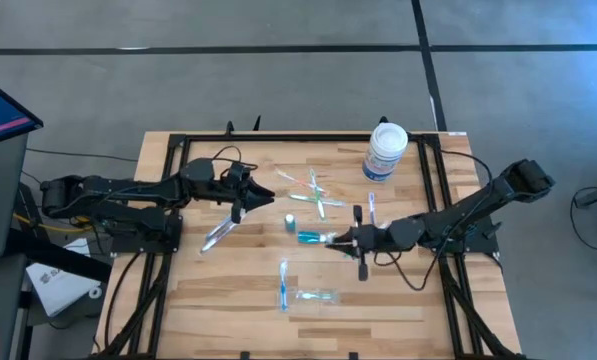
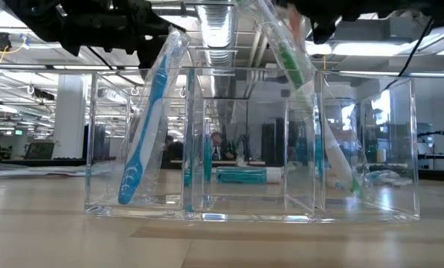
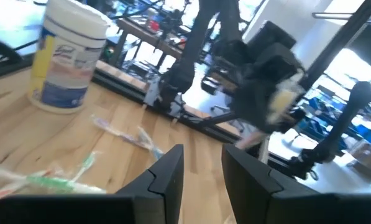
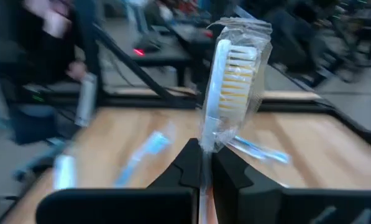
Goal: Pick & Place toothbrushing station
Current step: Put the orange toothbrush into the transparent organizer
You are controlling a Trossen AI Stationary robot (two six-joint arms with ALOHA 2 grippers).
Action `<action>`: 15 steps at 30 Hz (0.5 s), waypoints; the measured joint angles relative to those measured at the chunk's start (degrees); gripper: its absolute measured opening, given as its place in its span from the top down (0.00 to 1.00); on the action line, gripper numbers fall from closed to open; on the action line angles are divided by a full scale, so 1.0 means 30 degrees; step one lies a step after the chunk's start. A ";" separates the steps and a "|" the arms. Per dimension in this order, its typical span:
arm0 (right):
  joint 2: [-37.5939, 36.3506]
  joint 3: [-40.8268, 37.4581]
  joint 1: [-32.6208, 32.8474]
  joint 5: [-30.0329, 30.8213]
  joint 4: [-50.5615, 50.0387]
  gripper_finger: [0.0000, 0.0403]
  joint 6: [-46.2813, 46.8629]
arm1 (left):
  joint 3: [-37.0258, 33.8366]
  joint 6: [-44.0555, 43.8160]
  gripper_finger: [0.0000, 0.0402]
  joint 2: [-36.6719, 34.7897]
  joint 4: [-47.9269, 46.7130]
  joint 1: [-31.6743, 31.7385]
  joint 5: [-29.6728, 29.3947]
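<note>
My right gripper (image 4: 202, 163) is shut on a white-headed toothbrush (image 4: 232, 68) in a clear wrapper, above the table's middle (image 1: 340, 240). A clear tray (image 2: 303, 212) stands near the front edge (image 1: 318, 297). A blue toothbrush (image 2: 149, 119) leans in its left compartment and a green one (image 2: 296, 67) in its right. A teal tube (image 2: 240, 175) lies on the wood behind it (image 1: 308, 237). My left gripper (image 3: 204, 177) is open at the centre left (image 1: 258, 196), with nothing between its fingers. My right gripper pinches the wrapped toothbrush between its two fingers, on the handle just below the head (image 4: 205, 144). The fingers reach level from the table's right and lie across the brush. The head stands out beyond the fingers, clear of the table.
A white tub (image 1: 386, 150) with a blue label stands at the far right. Loose wrapped toothbrushes (image 1: 313, 192) lie at the far centre, and a blue one (image 1: 371, 207) lies near my right arm. A pale slim thing (image 1: 218, 233) lies under my left arm. Black frame rails edge the table.
</note>
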 joint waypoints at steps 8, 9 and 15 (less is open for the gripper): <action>0.0632 -0.0916 0.1589 -0.0461 0.2872 0.98 0.0225 | -0.0340 0.0000 0.74 0.0024 0.0002 0.0000 -0.0345; 0.0793 -0.0905 0.1807 -0.0461 0.3101 0.98 0.0247 | -0.0340 0.0000 0.74 0.0024 0.0008 0.0000 -0.0345; 0.1330 -0.0909 0.2841 -0.0287 0.3811 0.98 0.0276 | -0.0340 0.0000 0.74 0.0024 0.0032 0.0000 -0.0345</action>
